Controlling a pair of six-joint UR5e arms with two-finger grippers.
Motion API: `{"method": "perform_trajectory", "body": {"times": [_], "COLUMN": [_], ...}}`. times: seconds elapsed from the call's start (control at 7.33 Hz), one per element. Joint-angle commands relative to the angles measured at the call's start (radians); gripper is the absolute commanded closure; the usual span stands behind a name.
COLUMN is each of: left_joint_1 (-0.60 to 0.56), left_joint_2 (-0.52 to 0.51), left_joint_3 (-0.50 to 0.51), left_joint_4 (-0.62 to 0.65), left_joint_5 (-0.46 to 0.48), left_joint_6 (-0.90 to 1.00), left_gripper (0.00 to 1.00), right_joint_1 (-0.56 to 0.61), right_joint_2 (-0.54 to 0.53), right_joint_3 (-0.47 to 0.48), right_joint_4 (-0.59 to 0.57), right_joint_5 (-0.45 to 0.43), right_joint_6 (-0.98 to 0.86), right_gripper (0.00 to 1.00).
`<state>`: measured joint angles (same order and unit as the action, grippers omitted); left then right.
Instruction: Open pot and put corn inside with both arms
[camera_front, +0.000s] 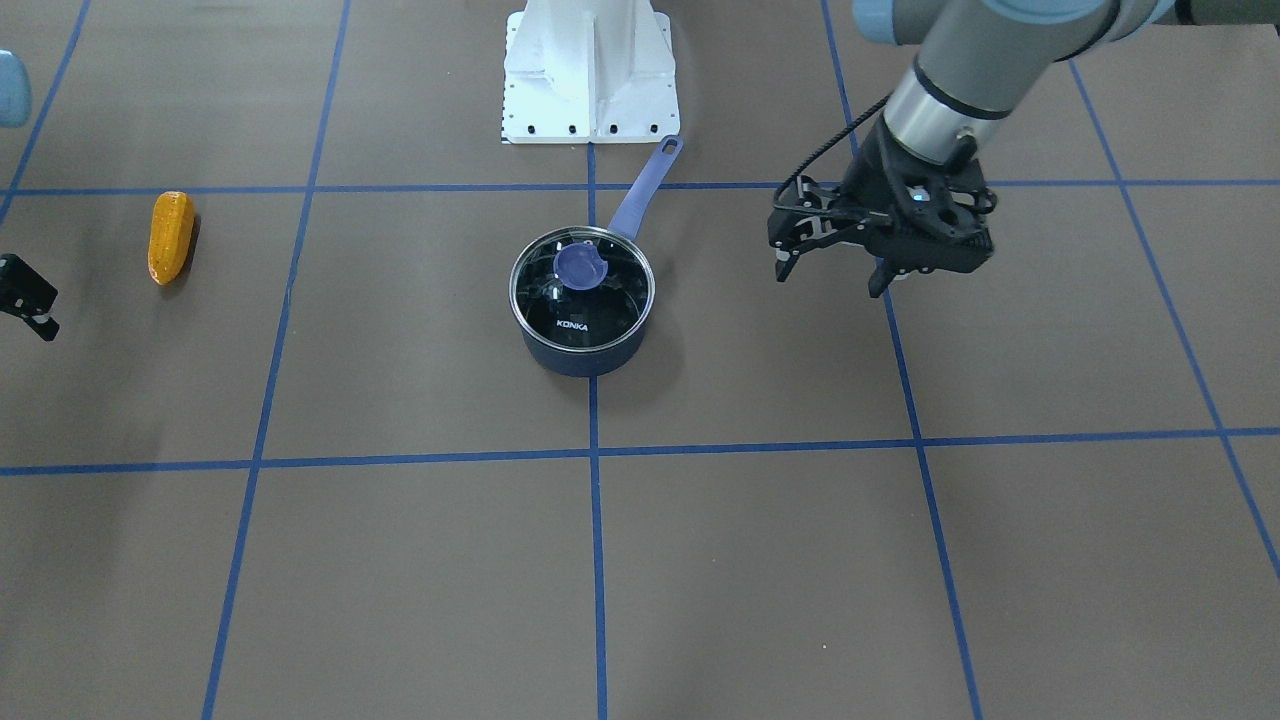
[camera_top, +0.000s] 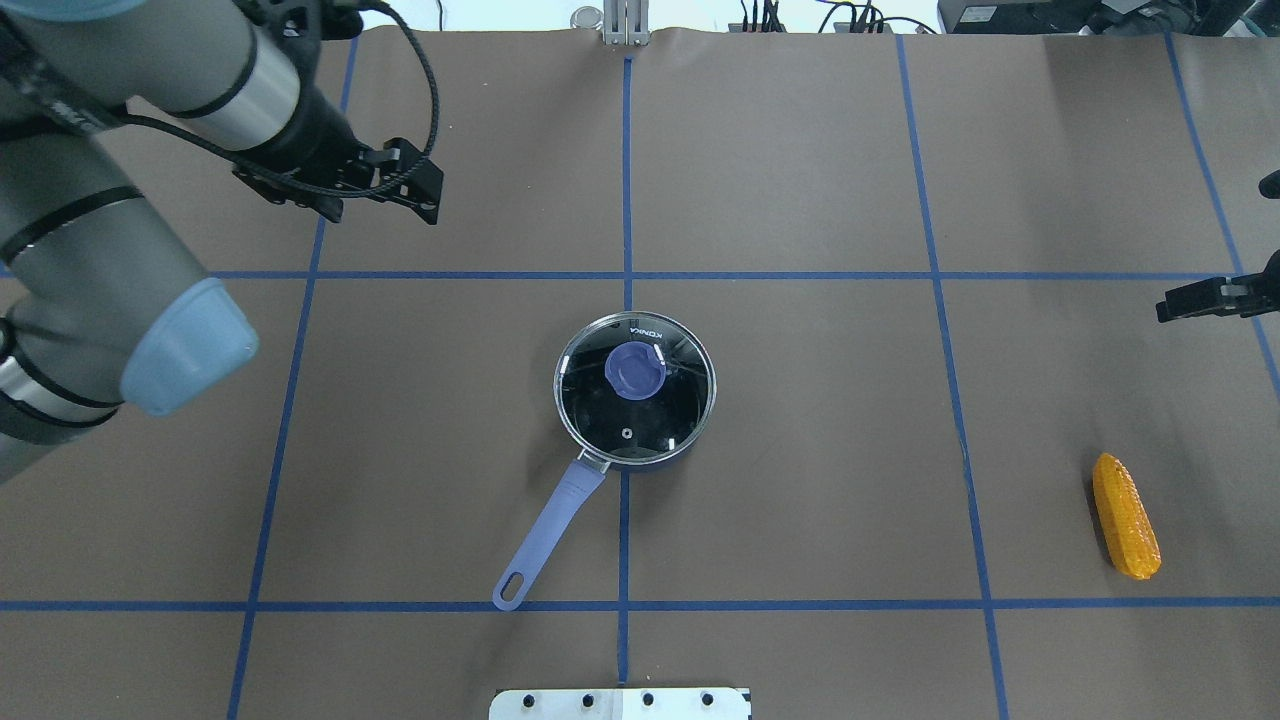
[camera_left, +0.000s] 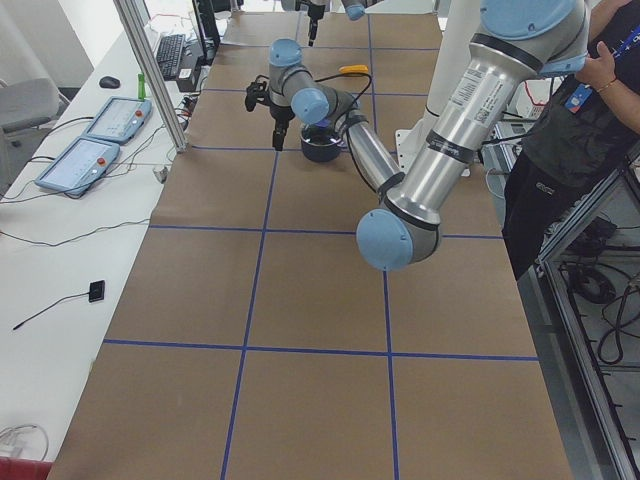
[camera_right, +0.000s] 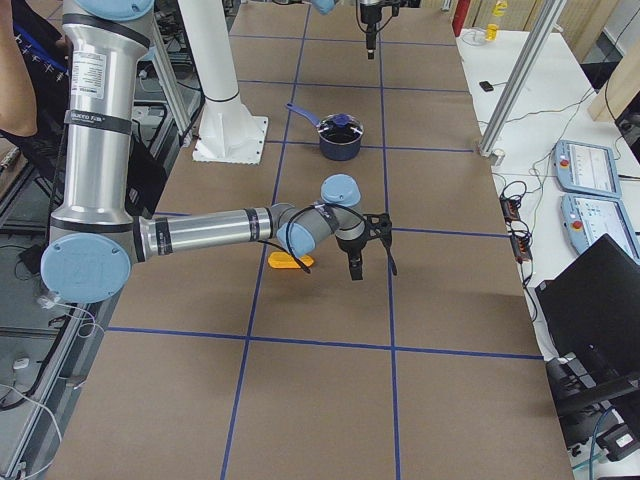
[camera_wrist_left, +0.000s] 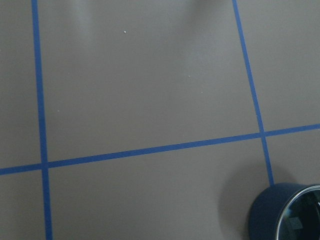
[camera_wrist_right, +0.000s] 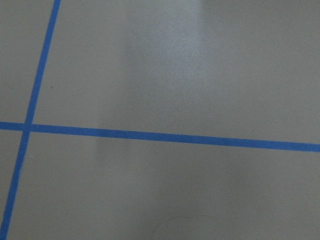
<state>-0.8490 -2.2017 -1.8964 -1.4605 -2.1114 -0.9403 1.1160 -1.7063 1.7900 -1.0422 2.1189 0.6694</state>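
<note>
The pot (camera_top: 635, 405) is lidded, the corn (camera_top: 1126, 515) well apart: we have everything left. Left hand (camera_front: 830, 275) and right hand (camera_right: 371, 262) gape empty.

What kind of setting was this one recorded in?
Most likely a robotics lab workcell, not a kitchen: the table is covered in brown paper gridded with blue tape, control pendants lie on a side bench, and a keyboard sits nearby.

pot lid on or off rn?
On. The lid sits flat on the pot rim, knob up, in both the overhead and front views.
</note>
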Motion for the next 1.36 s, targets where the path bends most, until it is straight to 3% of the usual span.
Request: {"method": "perform_trajectory", "body": {"times": [0.0, 0.14, 0.41, 1.23], "left_joint_1": [0.123, 0.202, 0.28, 0.386], "left_joint_2": [-0.151, -0.215, -0.295, -0.288], "left_joint_3": [0.118, 0.188, 0.284, 0.287], "left_joint_4": [0.032, 0.031, 0.028, 0.022], "left_joint_5": [0.115, 0.19, 0.249, 0.326], "left_joint_6": [-0.133, -0.182, -0.251, -0.301], "left_gripper": [0.0, 0.0, 0.01, 0.03], "right_joint_1": [0.002, 0.005, 0.008, 0.008], "right_joint_2": [-0.029, -0.035, -0.052, -0.05], "right_joint_3": [0.0, -0.003, 0.0, -0.001], "right_joint_4": [-0.002, -0.004, 0.001, 0.002], "right_joint_5": [0.013, 0.018, 0.038, 0.03], "right_joint_6": [-0.068, -0.105, -0.128, -0.128], "right_gripper": [0.0, 0.0, 0.0, 0.0]}}
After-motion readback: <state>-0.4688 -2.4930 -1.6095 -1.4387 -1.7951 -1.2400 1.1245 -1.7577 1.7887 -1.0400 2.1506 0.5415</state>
